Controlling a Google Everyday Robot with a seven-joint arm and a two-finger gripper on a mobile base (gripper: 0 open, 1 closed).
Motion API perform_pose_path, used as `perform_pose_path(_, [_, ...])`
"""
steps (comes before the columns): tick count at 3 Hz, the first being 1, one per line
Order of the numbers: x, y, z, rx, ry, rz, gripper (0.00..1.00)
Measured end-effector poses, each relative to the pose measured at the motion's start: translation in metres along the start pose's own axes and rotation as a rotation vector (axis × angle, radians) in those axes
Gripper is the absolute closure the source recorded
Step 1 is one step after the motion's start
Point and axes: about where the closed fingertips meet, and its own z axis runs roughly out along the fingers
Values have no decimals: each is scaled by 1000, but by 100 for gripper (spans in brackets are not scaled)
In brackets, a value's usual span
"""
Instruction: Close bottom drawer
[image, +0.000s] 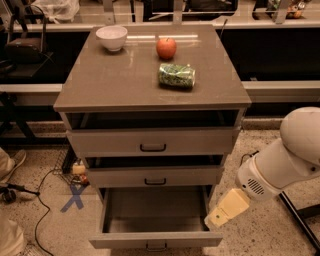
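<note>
The bottom drawer (155, 220) of the grey-beige cabinet stands pulled far out, its plain box interior empty. Its short flat front (125, 242) with a small dark handle (156, 246) is at the lower edge of the camera view. My gripper (217, 218), a cream-coloured piece at the end of the white arm (285, 160), hangs low to the right of the drawer, beside its right front corner. I cannot tell whether it touches the drawer.
The middle drawer (155, 176) and top drawer (152, 142) each stand slightly out. On the cabinet top are a white bowl (111, 37), a red apple (166, 48) and a green can (176, 75). A blue X (74, 197) and cables lie on the floor at the left.
</note>
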Motion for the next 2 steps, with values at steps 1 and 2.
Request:
perform_pose_path(1, [11,-19,62,-36,21,16,0])
perform_pose_path(2, [11,-47,169,-94,-7,33,0])
